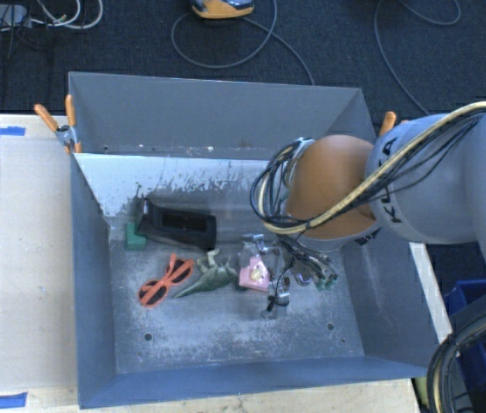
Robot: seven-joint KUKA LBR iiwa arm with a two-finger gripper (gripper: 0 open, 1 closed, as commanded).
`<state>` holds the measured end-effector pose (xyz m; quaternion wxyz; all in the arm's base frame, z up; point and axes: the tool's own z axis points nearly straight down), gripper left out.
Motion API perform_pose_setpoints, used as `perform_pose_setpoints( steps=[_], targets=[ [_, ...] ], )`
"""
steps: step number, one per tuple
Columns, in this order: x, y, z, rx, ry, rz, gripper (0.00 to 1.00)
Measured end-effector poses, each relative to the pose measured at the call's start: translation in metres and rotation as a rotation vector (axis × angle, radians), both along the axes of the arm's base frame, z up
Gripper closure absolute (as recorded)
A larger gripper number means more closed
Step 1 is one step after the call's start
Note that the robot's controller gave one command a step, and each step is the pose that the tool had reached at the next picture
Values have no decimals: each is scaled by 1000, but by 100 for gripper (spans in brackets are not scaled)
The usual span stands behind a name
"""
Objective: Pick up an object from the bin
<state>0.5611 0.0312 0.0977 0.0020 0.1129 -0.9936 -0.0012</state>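
My gripper [275, 299] hangs low in the middle of the bin, right of centre, its fingertips near the floor. A small pink block [254, 274] lies right beside the fingers on their left, touching or nearly touching them. A green toy figure [209, 279] lies just left of the pink block. Further left are orange-framed sunglasses [165, 281]. A small green and white thing [322, 275] lies to the gripper's right, partly hidden under the wrist.
A black box-shaped thing [176, 225] lies against the back left slope, with a small green block [134, 236] at its left end. The arm's orange cover and cables hang over the bin's right half.
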Motion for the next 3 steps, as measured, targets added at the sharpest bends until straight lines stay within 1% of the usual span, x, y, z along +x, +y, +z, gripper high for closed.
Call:
perform_pose_setpoints(
  steps=[1, 2, 3],
  targets=[
    [30, -17, -15, -1, -3, 1, 0],
    [56, -11, -27, 1, -3, -114, 100],
    [56, -11, -27, 1, -3, -114, 100]
  ],
)
